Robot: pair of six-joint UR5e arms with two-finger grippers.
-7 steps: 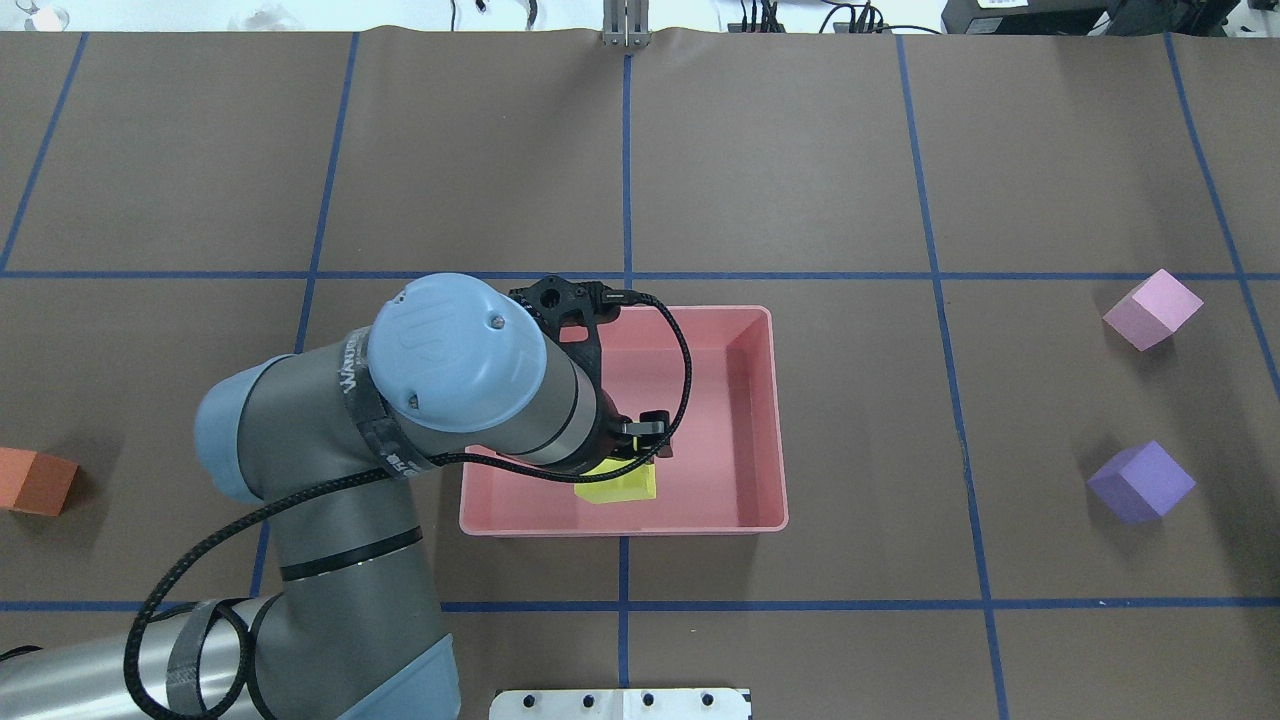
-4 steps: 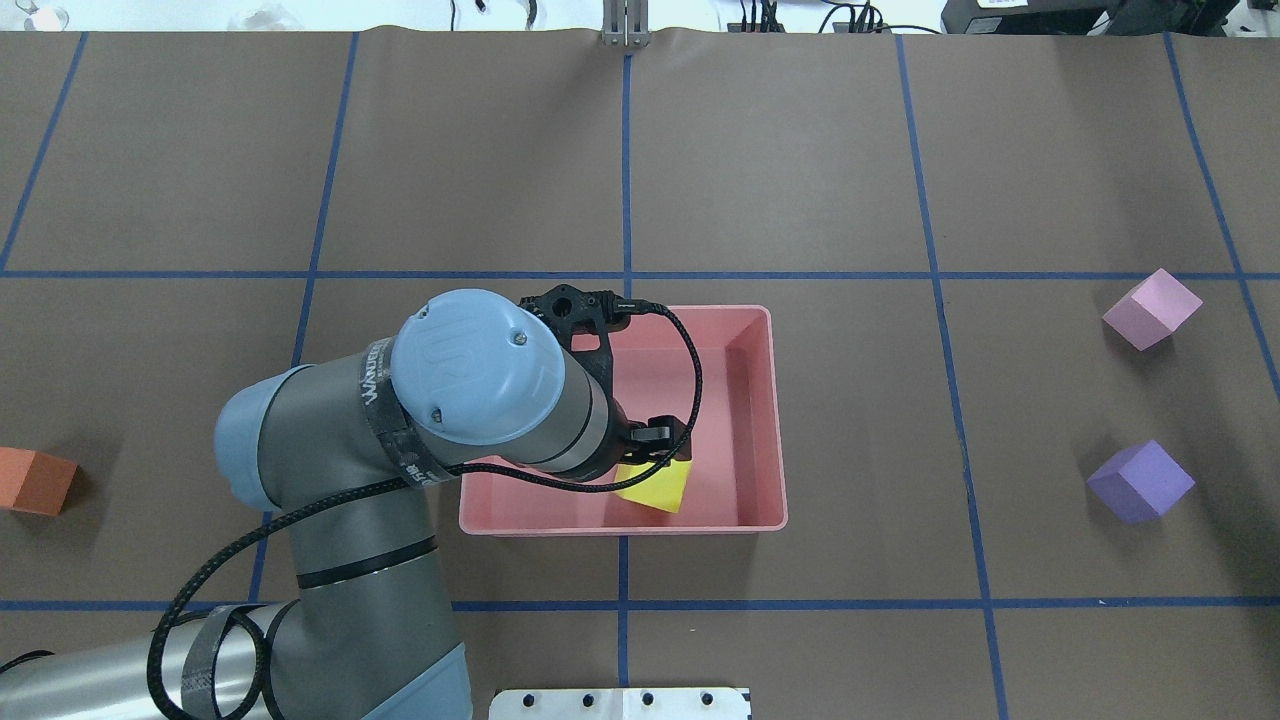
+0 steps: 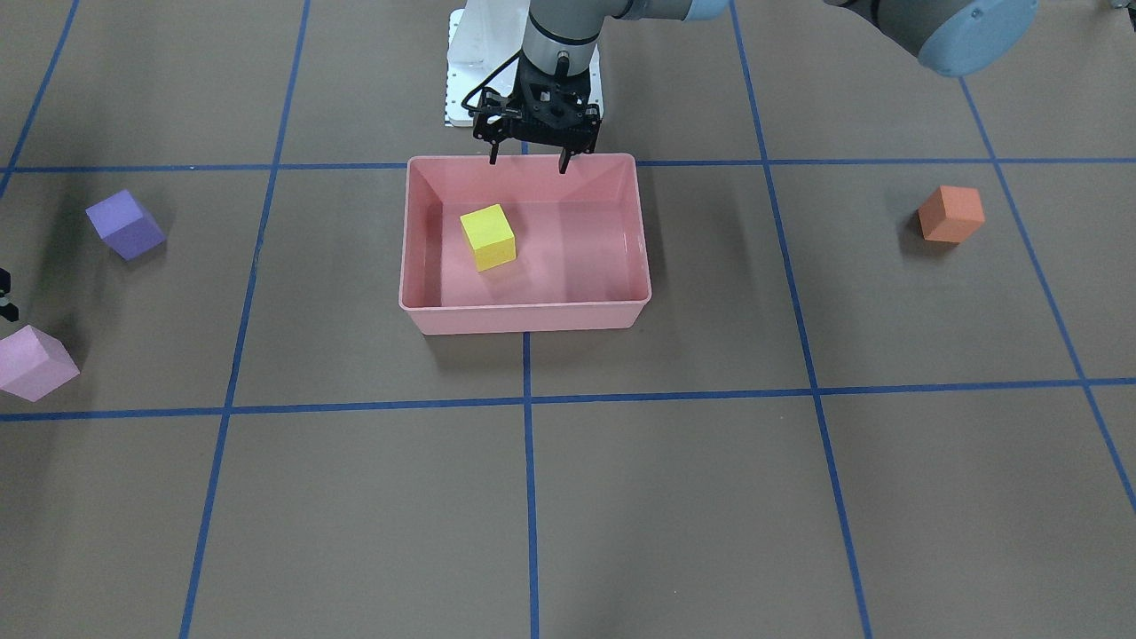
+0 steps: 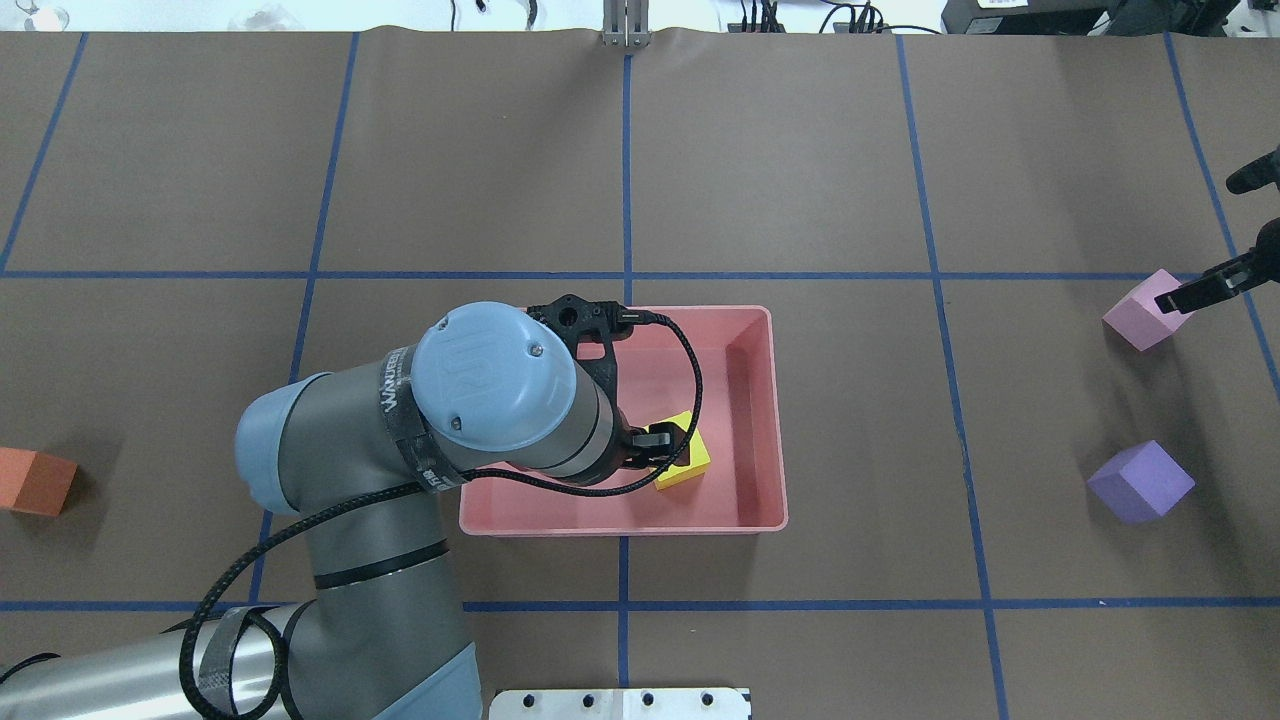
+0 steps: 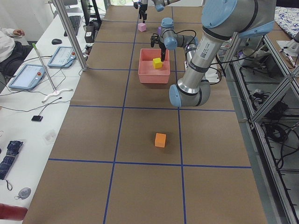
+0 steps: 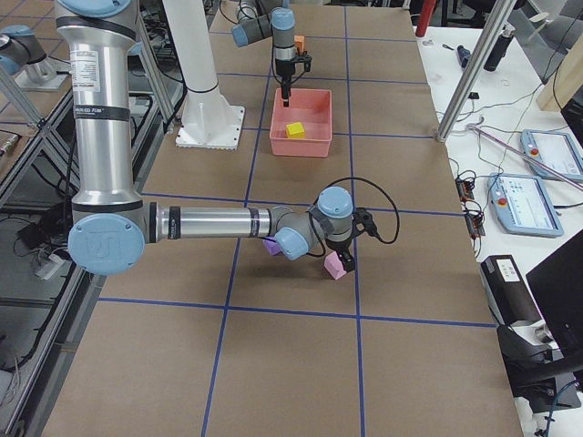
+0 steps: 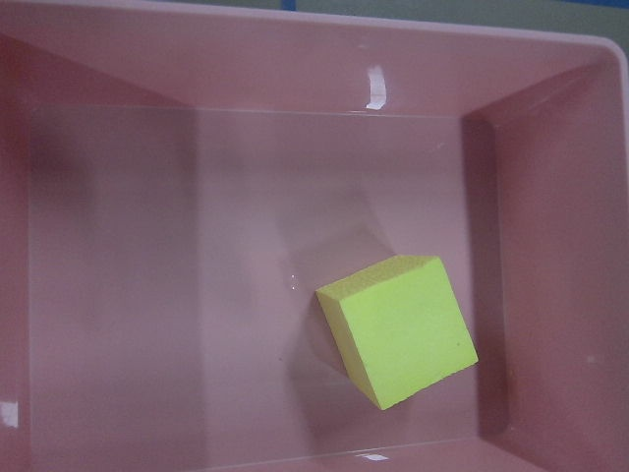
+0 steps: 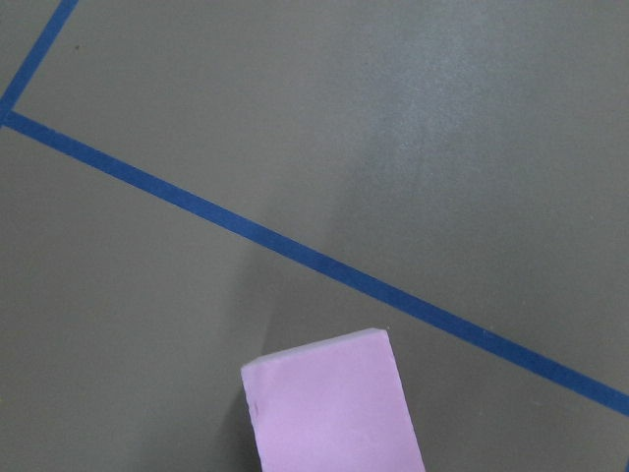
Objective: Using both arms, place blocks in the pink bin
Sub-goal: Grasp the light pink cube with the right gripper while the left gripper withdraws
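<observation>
The yellow block (image 3: 488, 236) lies free on the floor of the pink bin (image 3: 524, 315), also seen in the left wrist view (image 7: 398, 329). My left gripper (image 3: 527, 166) is open and empty above the bin's robot-side rim. The overhead view shows the yellow block (image 4: 688, 465) in the bin (image 4: 776, 420). My right gripper (image 4: 1195, 243) enters at the right edge, open, one finger over the light pink block (image 4: 1138, 320). The purple block (image 4: 1140, 482) and orange block (image 4: 35, 481) sit on the table.
The table is brown paper with a blue tape grid. The white pedestal plate (image 4: 620, 703) sits at the robot's edge. The orange block (image 3: 950, 214) is far from the bin on my left side. An operator's desk with tablets (image 5: 28, 74) runs along the far side.
The yellow block has left the left gripper, moved right and now rests on the bin floor. The left arm has shifted right. The right gripper has come into view over the light pink block.
</observation>
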